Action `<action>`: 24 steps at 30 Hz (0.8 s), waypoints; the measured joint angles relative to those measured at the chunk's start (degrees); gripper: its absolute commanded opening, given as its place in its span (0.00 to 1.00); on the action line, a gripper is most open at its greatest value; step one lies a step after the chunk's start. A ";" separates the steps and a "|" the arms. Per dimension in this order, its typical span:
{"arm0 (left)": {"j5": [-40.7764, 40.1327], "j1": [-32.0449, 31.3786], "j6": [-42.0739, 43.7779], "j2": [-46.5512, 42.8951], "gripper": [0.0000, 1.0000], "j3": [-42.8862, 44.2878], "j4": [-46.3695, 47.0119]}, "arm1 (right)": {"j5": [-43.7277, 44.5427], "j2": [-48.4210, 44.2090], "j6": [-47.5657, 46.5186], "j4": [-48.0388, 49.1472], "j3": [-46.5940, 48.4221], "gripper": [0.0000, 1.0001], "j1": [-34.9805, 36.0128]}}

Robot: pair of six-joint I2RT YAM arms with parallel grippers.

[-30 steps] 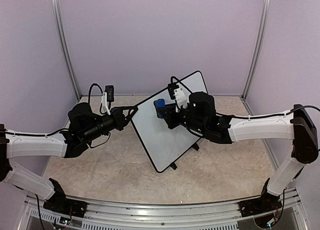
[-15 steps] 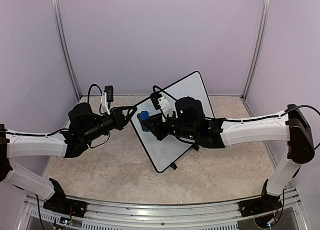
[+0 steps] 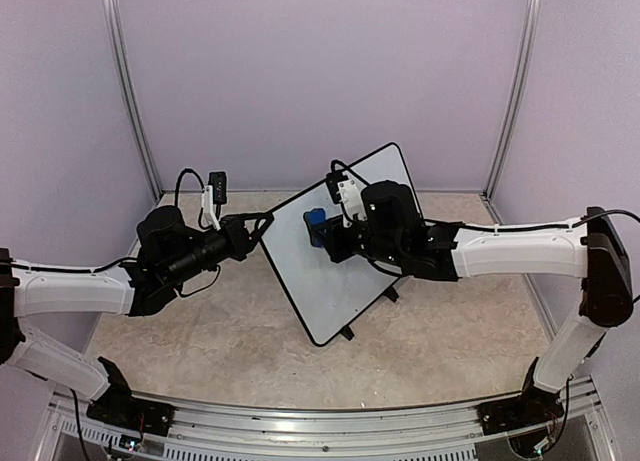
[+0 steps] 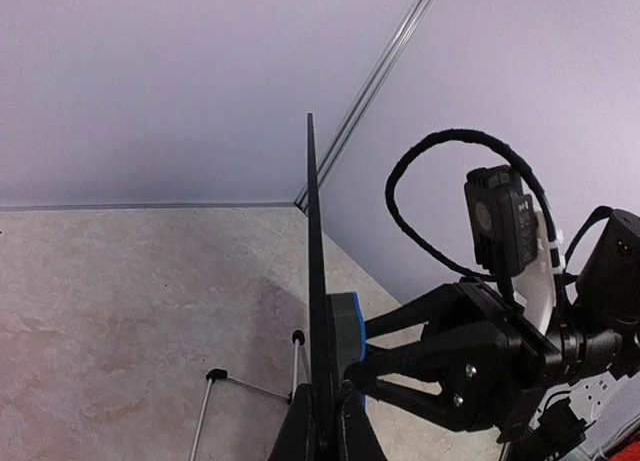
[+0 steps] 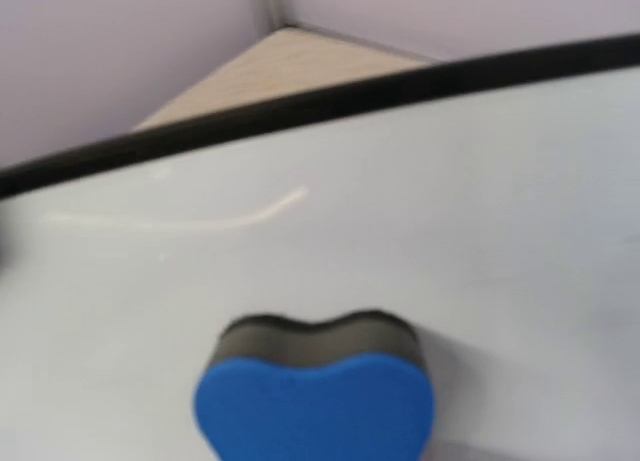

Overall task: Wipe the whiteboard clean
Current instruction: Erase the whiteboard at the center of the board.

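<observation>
The whiteboard (image 3: 325,281) stands tilted on the table, its white face blank in the top view. My left gripper (image 3: 263,222) is shut on its left rim. In the left wrist view the whiteboard (image 4: 312,271) is edge-on, with my left gripper (image 4: 323,436) clamped on the rim, one finger on each side. My right gripper (image 3: 326,227) is shut on the black-and-blue eraser (image 3: 316,219) and presses it flat on the board's upper left part. The eraser (image 4: 348,326) touches the face. In the right wrist view the eraser (image 5: 315,396) sits on the whiteboard (image 5: 470,191) below a faint smear (image 5: 200,219); the fingers are hidden.
The board's black stand feet (image 3: 347,333) rest on the beige tabletop, and thin wire legs (image 4: 215,376) show behind the board. Lilac walls and metal corner posts (image 3: 130,91) close in the back and sides.
My right gripper swept the eraser down-left across the board, then back up-right to near where it was a second ago. The left arm and board have not moved.
</observation>
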 measured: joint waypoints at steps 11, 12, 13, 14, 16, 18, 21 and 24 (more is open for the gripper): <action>-0.11 0.00 -1.20 0.04 0.00 0.00 -0.42 | -1.03 -1.33 -1.81 0.11 -1.16 0.24 -13.94; -0.04 0.00 -1.20 0.04 0.00 0.00 -0.42 | -1.01 -1.33 -2.19 0.11 -1.14 0.24 -14.62; 0.04 0.00 -1.20 0.04 0.00 0.00 -0.39 | -1.01 -1.33 -2.43 0.02 -1.03 0.24 -14.95; 0.07 0.00 -1.20 0.04 0.00 0.00 -0.37 | -1.14 -1.33 -2.67 -0.04 -0.87 0.24 -15.19; 0.09 0.00 -1.20 0.04 0.00 0.00 -0.37 | -1.73 -1.22 -3.08 -0.31 -0.46 0.24 -15.39; 0.09 0.00 -1.20 0.04 0.00 0.00 -0.37 | -2.45 -1.18 -3.41 -0.35 -0.26 0.24 -15.41; 0.09 0.00 -1.20 0.04 0.00 0.00 -0.37 | -2.82 -1.18 -4.11 -0.07 -0.22 0.24 -14.97; 0.09 0.00 -1.20 0.04 0.00 0.00 -0.37 | -3.19 -1.18 -5.14 0.74 -0.15 0.24 -12.76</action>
